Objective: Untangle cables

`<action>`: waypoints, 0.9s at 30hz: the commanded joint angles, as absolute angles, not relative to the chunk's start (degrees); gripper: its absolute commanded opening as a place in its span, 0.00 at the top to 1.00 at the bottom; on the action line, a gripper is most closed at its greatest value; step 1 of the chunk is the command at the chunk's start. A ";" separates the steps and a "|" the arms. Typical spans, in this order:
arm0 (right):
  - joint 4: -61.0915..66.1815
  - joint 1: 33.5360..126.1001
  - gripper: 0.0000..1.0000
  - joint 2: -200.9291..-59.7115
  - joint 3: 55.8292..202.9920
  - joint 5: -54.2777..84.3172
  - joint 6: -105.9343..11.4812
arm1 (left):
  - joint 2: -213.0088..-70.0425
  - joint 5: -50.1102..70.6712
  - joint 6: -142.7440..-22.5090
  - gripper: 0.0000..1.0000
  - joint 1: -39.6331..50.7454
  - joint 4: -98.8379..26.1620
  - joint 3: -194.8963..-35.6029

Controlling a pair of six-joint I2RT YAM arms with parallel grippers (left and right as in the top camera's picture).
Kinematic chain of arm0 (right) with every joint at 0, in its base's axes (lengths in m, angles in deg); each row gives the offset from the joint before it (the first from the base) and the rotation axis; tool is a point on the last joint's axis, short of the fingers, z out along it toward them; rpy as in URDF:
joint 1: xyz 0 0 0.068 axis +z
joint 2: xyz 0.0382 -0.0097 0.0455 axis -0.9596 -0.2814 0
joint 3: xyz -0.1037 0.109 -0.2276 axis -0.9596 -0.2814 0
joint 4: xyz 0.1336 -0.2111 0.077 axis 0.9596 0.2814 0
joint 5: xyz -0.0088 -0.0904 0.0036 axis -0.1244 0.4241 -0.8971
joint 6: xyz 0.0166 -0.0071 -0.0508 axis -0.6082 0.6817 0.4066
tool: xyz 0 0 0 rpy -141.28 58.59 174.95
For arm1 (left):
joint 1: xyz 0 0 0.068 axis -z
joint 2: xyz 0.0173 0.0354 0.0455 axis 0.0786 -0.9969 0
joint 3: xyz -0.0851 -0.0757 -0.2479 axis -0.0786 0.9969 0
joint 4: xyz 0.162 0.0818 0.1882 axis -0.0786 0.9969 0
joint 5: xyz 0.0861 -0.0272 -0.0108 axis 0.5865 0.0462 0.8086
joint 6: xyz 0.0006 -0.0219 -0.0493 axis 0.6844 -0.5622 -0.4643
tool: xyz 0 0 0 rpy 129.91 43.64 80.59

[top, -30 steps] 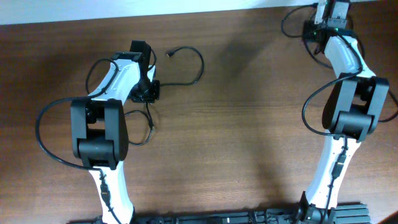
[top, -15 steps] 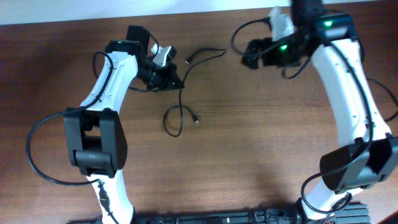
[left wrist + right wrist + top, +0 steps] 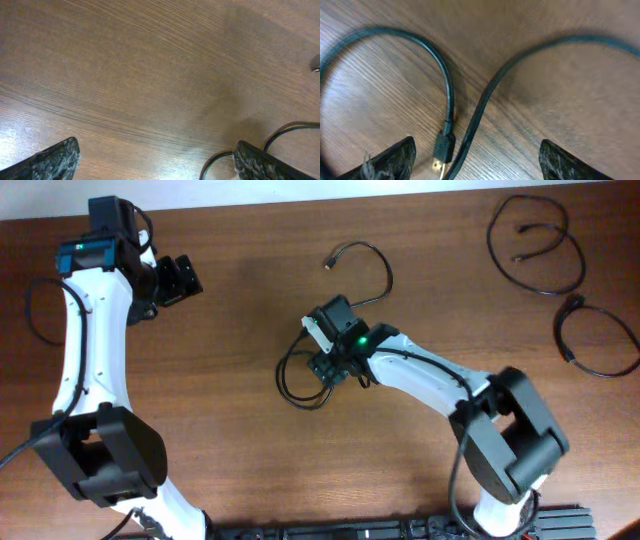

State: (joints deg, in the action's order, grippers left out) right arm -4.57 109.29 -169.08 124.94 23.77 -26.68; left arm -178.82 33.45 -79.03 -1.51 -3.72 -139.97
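Note:
One black cable (image 3: 380, 265) runs from a plug at the top centre down into a loop (image 3: 297, 388) at mid-table. My right gripper (image 3: 322, 366) hovers over that loop, open. In the right wrist view the cable's plug end (image 3: 443, 146) and a strand (image 3: 479, 107) lie on the wood between the open fingers, my right gripper (image 3: 482, 162) touching neither. Two more cables lie apart at the far right, one (image 3: 535, 240) coiled near the back, one (image 3: 600, 340) by the right edge. My left gripper (image 3: 176, 280) is open at the back left, over bare wood (image 3: 157, 165).
A thin black cord (image 3: 292, 129) curves past the right finger in the left wrist view; I cannot tell which cord it is. The table's back edge (image 3: 300, 200) runs just behind the left arm. Both arm bases stand at the front edge.
My left gripper has pulled away to the back left and opened. My right arm has swung from the back right to the loop at mid-table. Two cables now lie at the far right.

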 commanded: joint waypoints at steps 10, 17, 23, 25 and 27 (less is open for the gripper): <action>14.56 101.80 0.96 -158.55 139.21 25.26 -26.48 | -178.17 33.86 -80.01 0.01 -1.56 -3.52 -140.43; 22.66 87.09 0.96 -142.55 150.73 24.84 -40.49 | -178.17 33.86 -80.01 0.01 -1.56 -3.52 -140.43; 12.61 75.46 0.96 -159.27 150.69 24.76 -43.07 | -178.17 33.86 -80.01 0.01 -1.56 -3.52 -140.43; 11.28 73.36 0.96 -166.20 150.69 17.00 -43.03 | -178.17 33.86 -80.01 0.01 -1.56 -3.52 -140.43; 11.54 73.47 0.96 -166.31 150.71 4.01 -43.05 | -178.17 33.86 -80.01 0.01 -1.56 -3.52 -140.43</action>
